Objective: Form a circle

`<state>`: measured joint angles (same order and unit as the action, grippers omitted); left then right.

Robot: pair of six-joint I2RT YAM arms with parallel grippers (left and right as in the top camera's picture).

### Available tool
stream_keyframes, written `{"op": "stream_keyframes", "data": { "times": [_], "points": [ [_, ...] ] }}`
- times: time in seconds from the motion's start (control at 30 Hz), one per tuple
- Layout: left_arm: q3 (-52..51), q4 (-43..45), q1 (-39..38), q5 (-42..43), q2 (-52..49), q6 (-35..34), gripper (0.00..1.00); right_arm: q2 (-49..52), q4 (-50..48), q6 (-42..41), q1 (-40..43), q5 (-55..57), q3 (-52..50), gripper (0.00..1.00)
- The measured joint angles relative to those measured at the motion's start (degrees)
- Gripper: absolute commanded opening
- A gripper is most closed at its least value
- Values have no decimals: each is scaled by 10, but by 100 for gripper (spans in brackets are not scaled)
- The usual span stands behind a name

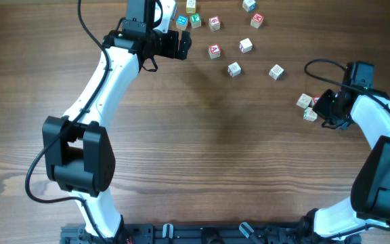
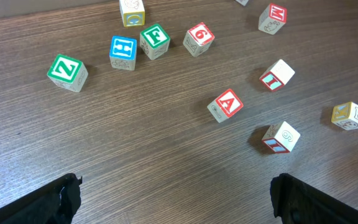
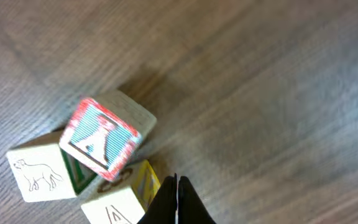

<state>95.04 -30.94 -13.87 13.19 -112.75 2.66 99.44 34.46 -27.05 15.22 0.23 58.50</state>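
While the left gripper point(image 2: 173, 205) hangs with its jaws spread wide, well above the table and touching nothing, the alphabet cubes point(image 1: 246, 45) lie in a loose scatter on the wooden table point(image 1: 202, 149) and form no ring. Seen from the left wrist, the red I cube point(image 2: 276, 74) sits near the A cube to its upper right, and a tilted cube point(image 2: 281, 136) sits near its lower right. The green Z cube point(image 2: 66, 70), blue H cube point(image 2: 123, 51), green F cube point(image 2: 155, 40) and red 6 cube point(image 2: 199, 38) string out to the A cube's upper left, with H and F just beside each other. Far to the A cube's right in the overhead view, the right gripper point(image 3: 178, 199) has its fingers pressed together on nothing. Its tip is just beside a cluster of three cubes point(image 3: 36, 174), where a red-faced cube point(image 3: 101, 140) leans tilted on the other two.
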Motion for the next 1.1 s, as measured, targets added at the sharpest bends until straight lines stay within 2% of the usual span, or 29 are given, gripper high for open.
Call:
{"op": "stream_keyframes", "data": {
  "times": [0.27, 0.67, 1.1],
  "points": [
    [0, 0, 0, 0, 0, 0, 100, 0, 9, -49, 0, -3, 0, 4],
    [0, 0, 0, 0, 0, 0, 100, 0, -22, -53, 0, -20, 0, 4],
    [0, 0, 0, 0, 0, 0, 100, 0, -12, -53, 0, -39, 0, 4]
  ]
}}
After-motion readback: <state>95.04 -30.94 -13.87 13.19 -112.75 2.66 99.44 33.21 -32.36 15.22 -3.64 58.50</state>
